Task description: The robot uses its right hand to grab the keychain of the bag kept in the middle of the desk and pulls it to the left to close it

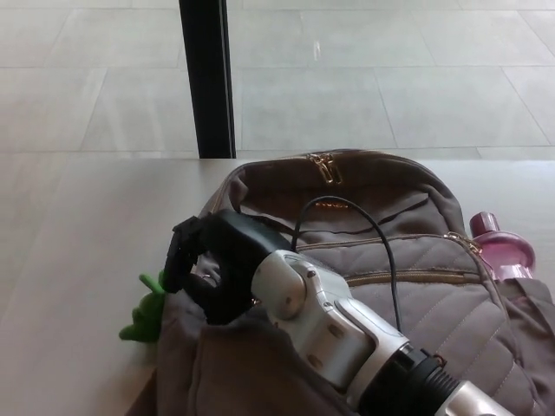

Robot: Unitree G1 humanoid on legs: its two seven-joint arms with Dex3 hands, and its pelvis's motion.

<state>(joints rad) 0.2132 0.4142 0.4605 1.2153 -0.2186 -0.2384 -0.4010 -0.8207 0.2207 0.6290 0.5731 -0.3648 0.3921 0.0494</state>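
- Lying at the far left edge of the bag, the green soft keychain (146,314) sits partly on the pale desk top (78,251), low and to the left of the robot's hand.
- The black right hand (212,264) hovers just beside it, up and to the right, over the bag's left shoulder. Whether it is clamped on the keychain's link or curled on nothing cannot be told from this view.
- The silver forearm reaches in from the lower right, crossing the whole bag, so the right arm is the only one near; the left hand is not in view.
- The grey-brown quilted fabric backpack (425,303) lies flat in the middle of the desk, its gold zip lines (408,277) running left to right.
- With the keychain already at the left end of that line, the closing pull looks nearly or fully done, though the zip under the arm is hidden.
- A thin black cable (384,251) arcs over the bag, and a pink plastic bottle (501,247) stands in its right side pocket.
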